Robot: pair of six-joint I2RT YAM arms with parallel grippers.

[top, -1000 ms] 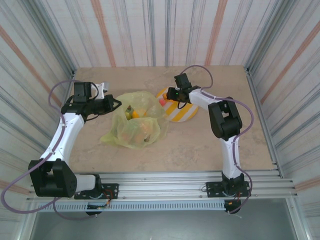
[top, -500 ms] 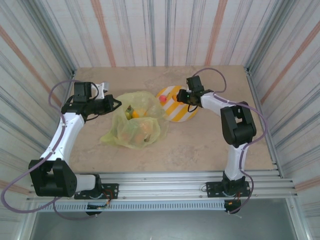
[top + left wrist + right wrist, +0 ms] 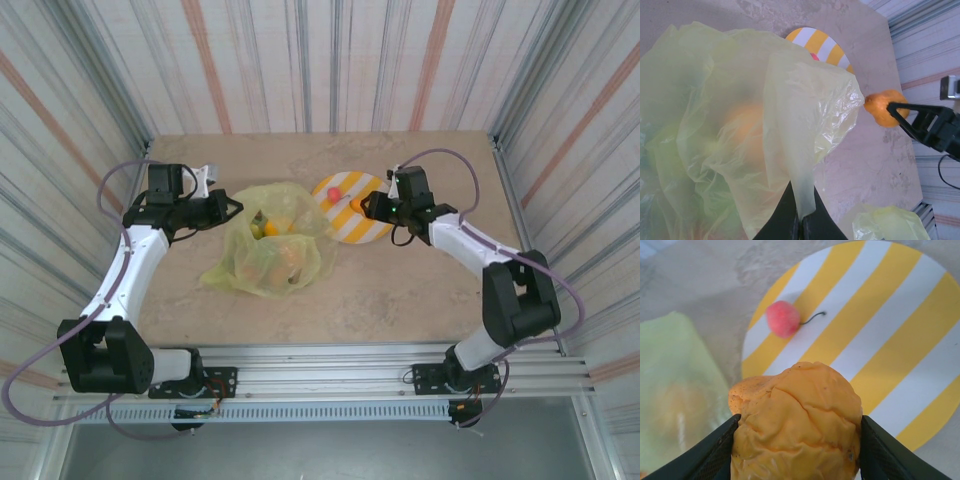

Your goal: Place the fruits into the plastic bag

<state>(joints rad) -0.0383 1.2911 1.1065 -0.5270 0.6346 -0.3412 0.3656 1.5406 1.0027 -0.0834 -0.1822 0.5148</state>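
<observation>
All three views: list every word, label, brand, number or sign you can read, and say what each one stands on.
No readable text in any view.
plastic bag: plain yellow-green film, no print.
striped plate: yellow and white stripes, no lettering.
orange fruit and red fruit: no sticker or label.
arm housings: no legible marking; anything there is too small to tell.

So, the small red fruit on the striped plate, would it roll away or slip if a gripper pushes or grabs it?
The red fruit looks round and lies free on the flat striped plate, so a push would probably roll it. It seems small and light, so easy to lift. Its thin stem may bend.
</observation>
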